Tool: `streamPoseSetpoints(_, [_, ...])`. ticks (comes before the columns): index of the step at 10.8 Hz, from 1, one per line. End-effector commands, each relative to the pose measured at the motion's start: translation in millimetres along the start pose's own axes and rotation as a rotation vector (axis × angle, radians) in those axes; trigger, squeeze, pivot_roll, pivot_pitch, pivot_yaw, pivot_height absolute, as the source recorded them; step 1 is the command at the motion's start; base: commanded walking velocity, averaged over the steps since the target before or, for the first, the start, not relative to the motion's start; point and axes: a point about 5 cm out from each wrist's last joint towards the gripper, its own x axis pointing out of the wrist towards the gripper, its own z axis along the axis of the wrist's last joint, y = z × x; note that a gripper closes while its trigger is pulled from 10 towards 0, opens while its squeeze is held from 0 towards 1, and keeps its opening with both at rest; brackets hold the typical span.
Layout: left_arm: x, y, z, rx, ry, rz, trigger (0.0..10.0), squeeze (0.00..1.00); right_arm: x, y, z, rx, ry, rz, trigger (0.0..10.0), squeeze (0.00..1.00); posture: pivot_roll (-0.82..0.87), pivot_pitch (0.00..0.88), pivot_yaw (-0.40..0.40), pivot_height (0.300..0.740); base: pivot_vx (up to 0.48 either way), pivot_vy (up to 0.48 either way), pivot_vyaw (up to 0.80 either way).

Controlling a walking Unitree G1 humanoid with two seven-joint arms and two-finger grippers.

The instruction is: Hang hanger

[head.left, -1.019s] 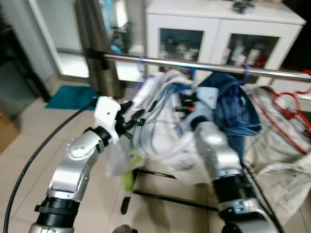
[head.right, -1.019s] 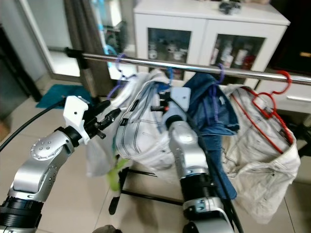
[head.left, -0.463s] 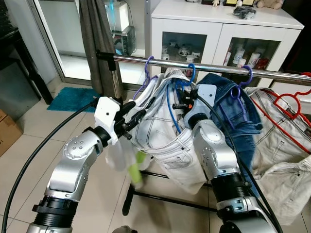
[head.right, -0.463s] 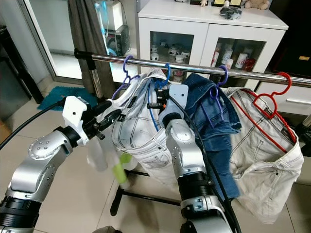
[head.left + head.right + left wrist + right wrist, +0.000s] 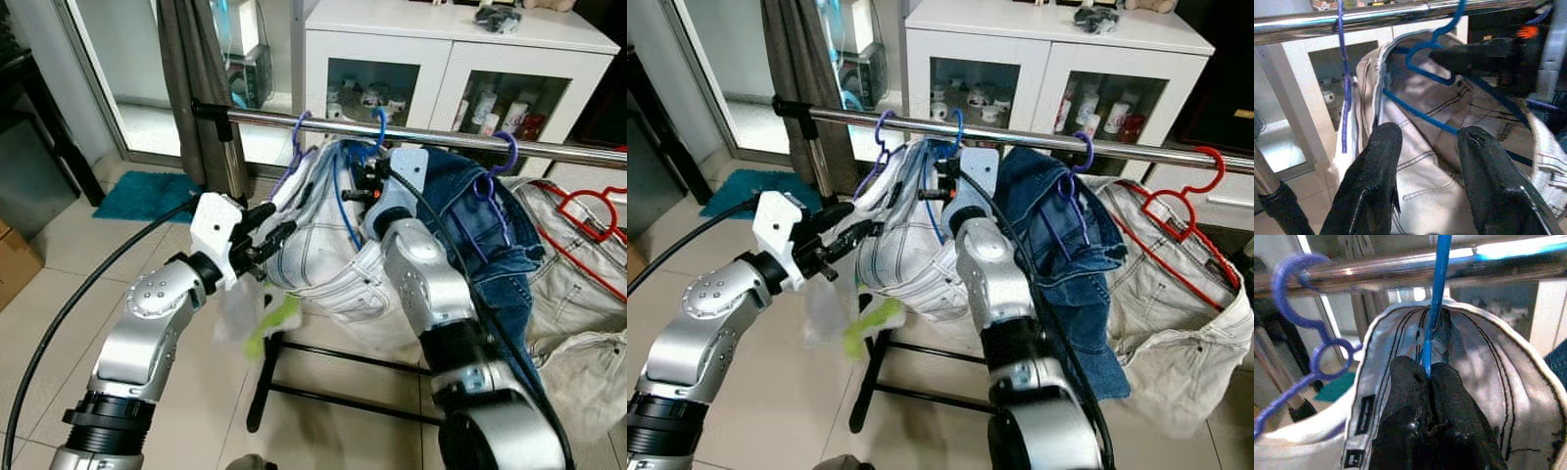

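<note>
Pinching the neck of the blue hanger (image 5: 1436,298) between the fingers of my right gripper (image 5: 1428,374), I hold it just under the rail (image 5: 411,135), its hook curled over the top of the rail. The white jeans (image 5: 328,259) hang from this hanger, their waistband spread open around my fingers. My left gripper (image 5: 1425,147) waits a little below the rail, beside the jeans, its two fingers spread apart with nothing between them. On the rail to the left of my hook sits a purple hanger (image 5: 297,147); to the right a pair of blue jeans (image 5: 480,220) hangs on another purple one, and farther right a red hanger (image 5: 1190,211) carries pale trousers.

I judge the hook is on or nearly on, but I cannot tell how deeply it has seated. If I let go too soon, the weight of the jeans could roll the hook off the rail and drop everything onto the floor (image 5: 59,323). The waistband could also drag on my fingers as I draw back, tugging the hanger sideways into the purple one.
</note>
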Motion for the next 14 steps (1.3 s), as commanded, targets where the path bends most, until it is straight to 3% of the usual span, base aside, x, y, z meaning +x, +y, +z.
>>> streamPoseSetpoints(1, [1.5,-2.6,4,0.005,-0.008,-0.020,10.0,0.00,5.2,3.3,20,-0.023,-0.076,0.006,10.0,0.00,0.01,0.017,-0.007,0.740,0.000,0.000,0.00])
streamPoseSetpoints(5, [2.5,-5.0,5,-0.001,-0.004,-0.043,10.0,0.00,24.3,5.9,15,-0.050,0.049,0.005,10.0,0.00,0.01,0.022,-0.011,0.740,0.000,0.000,0.00])
streamPoseSetpoints(9, [1.3,-6.9,4,-0.005,-0.001,-0.044,10.0,0.00,23.3,4.9,-13,-0.091,0.224,0.036,10.0,0.00,0.01,0.024,-0.022,0.740,0.000,0.000,0.00])
streamPoseSetpoints(14, [0.0,-7.2,3,-0.005,0.002,-0.044,10.0,0.00,21.3,3.1,-21,-0.105,0.254,0.050,10.0,0.00,0.01,0.013,-0.027,0.740,0.000,0.000,0.00])
